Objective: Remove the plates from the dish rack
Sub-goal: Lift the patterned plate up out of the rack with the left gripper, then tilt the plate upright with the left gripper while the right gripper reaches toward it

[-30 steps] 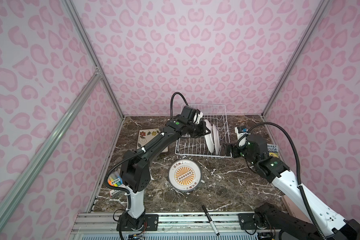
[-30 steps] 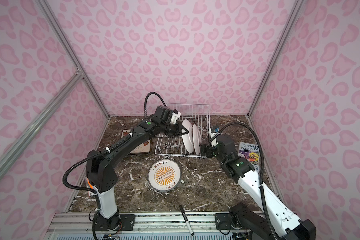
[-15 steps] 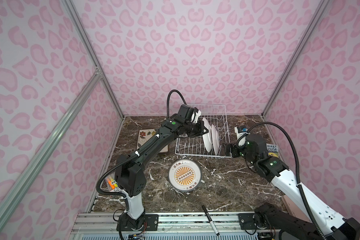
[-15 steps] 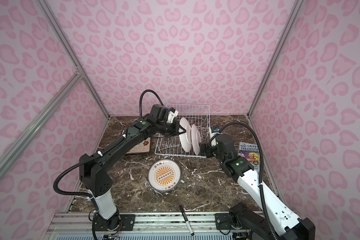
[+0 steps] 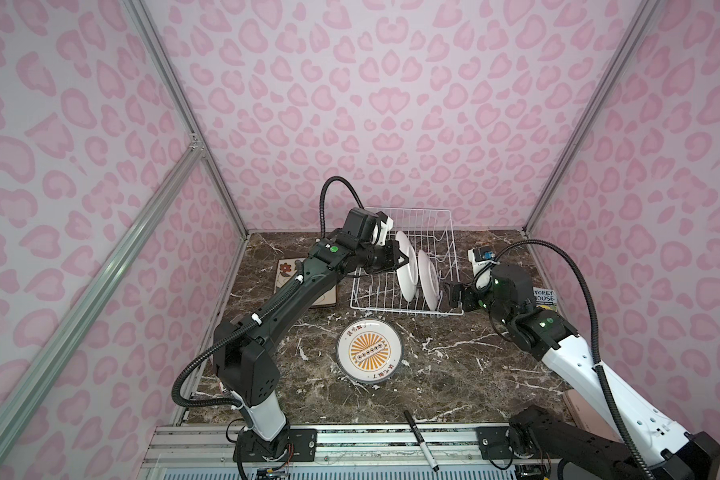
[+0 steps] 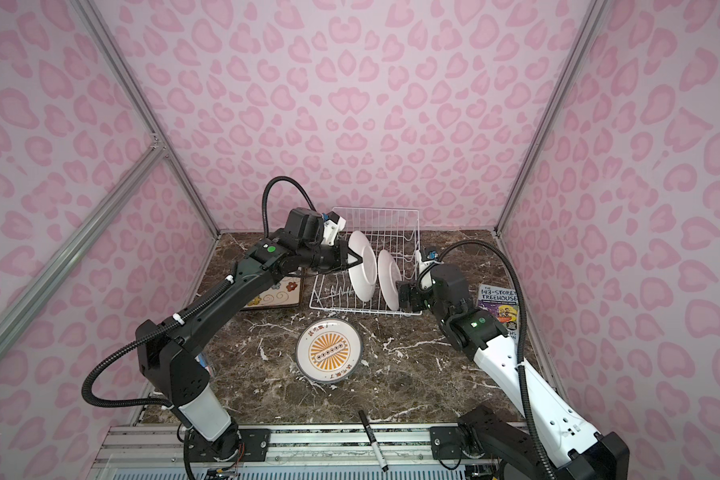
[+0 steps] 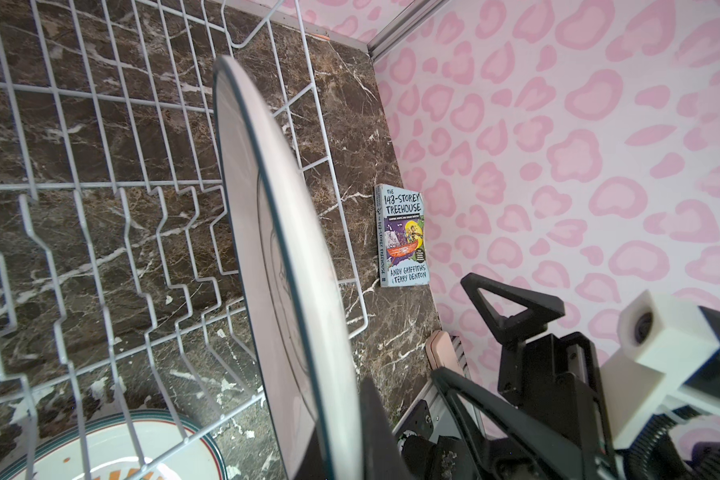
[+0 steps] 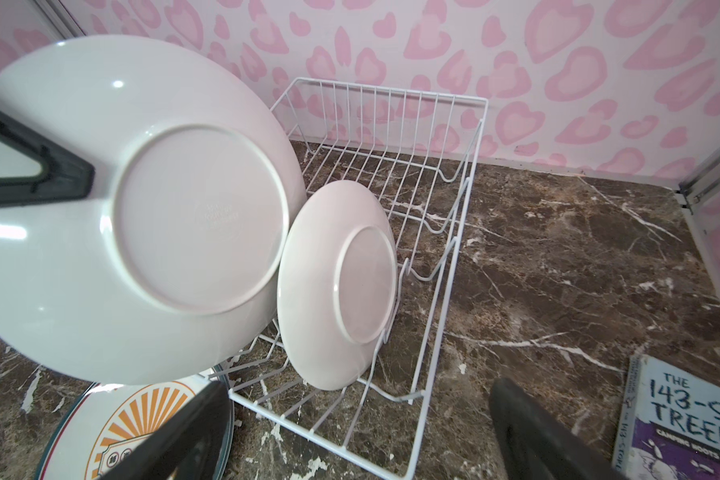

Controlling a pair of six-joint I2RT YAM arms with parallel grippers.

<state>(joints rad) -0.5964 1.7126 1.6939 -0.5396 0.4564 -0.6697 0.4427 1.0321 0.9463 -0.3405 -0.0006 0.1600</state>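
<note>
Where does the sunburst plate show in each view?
In a top view: sunburst plate lies flat in front of the rack.
In a top view: sunburst plate, same spot before the rack.
Left wrist: sunburst plate shows partly, through the rack's wires.
Right wrist: sunburst plate is partly hidden by the held plate.
Shared landmark: the rack.

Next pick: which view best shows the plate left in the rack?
Right wrist: the racked plate shows its whole back, leaning in the dish rack. Both top views show it small and oblique. Left wrist: not visible, only the held plate.
</note>
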